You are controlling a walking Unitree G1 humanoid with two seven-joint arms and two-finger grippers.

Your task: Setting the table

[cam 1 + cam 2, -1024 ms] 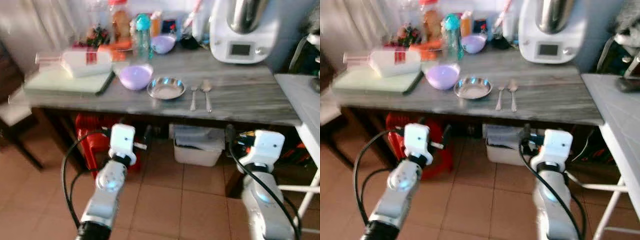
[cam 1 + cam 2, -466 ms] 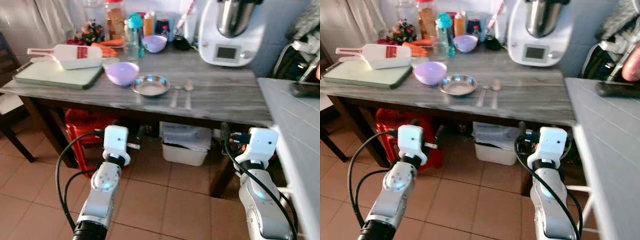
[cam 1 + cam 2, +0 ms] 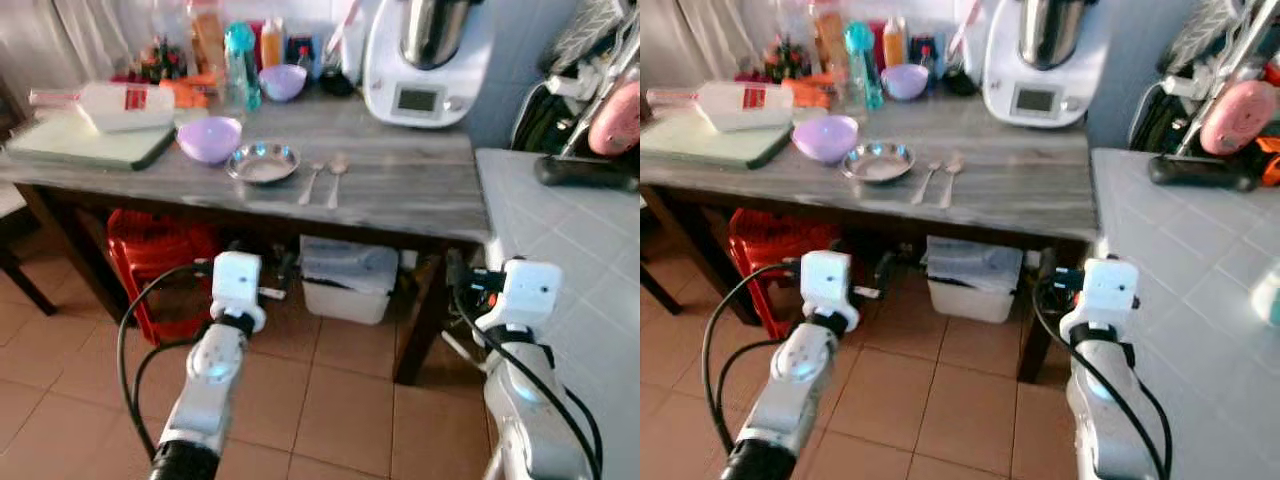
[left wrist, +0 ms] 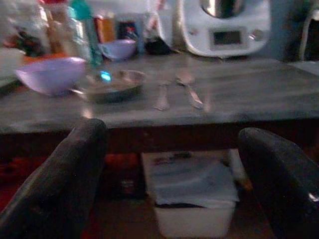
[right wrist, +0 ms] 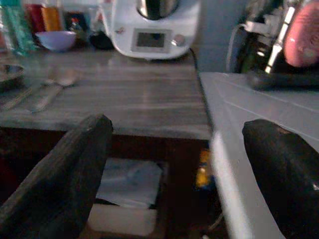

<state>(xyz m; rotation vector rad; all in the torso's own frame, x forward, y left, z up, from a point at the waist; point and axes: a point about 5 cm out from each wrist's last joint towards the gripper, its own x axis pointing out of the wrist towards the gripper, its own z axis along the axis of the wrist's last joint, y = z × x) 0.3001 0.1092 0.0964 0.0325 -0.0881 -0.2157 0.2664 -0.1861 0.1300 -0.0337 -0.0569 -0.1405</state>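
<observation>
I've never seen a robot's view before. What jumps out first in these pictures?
Two silver arms reach into the foreground, the left hand and the right hand both open and held low before a grey table. On it a purple bowl, a metal dish and two spoons lie in a row, with a big white kitchen machine behind.

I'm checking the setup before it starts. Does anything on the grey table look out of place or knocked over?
The white jug lies on its side across the green board. The bowls, metal dish and two spoons sit tidily; nothing looks spilled.
</observation>
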